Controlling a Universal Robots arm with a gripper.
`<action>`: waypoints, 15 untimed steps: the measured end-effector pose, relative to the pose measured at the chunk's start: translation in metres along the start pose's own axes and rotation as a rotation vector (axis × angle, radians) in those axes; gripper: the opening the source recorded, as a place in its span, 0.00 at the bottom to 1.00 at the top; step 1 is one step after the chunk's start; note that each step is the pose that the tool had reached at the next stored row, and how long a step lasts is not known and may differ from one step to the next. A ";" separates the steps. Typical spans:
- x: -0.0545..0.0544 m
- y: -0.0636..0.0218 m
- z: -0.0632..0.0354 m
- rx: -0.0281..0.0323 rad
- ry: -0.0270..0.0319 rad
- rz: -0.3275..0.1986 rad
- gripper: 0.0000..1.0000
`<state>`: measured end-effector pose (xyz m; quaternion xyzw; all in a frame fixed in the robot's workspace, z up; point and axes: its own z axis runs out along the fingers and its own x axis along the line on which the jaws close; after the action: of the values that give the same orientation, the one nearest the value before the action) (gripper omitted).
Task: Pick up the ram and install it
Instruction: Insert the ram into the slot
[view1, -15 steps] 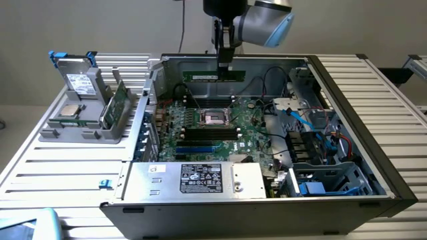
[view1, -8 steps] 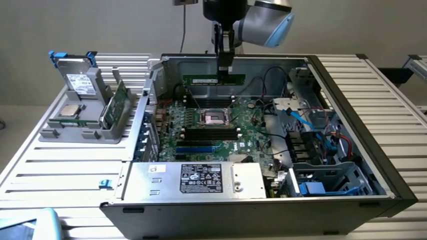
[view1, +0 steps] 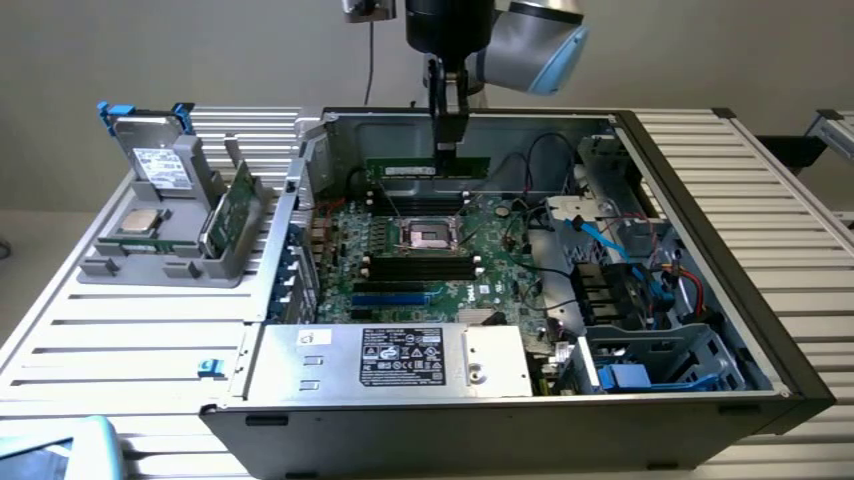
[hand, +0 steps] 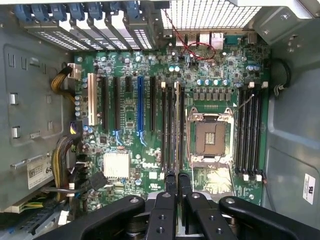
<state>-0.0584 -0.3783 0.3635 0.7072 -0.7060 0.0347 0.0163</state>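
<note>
The tool (view1: 449, 148) is clamped nearly shut on the top edge of the ram (view1: 427, 167). The ram hangs level inside the open computer case (view1: 467, 430), above the motherboard (view1: 514, 265), near the processor socket (view1: 430, 235).

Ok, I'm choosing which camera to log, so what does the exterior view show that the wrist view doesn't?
Exterior view: the ram gripped in the claw above the board, the gray tray with a processor chip and green card, the power supply. Wrist view: the white slot, the blue clips along the case wall. Both: the empty processor socket and dark memory slots.
</note>
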 end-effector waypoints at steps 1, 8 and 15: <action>0.000 0.0001 0.0018 0.0000 0.0002 0.000 0.14; -0.001 0.0004 0.0145 0.0000 0.0002 0.000 0.14; 0.002 0.0007 0.0276 0.0001 0.0002 0.000 0.14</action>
<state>-0.0584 -0.3827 0.3361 0.7072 -0.7060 0.0348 0.0163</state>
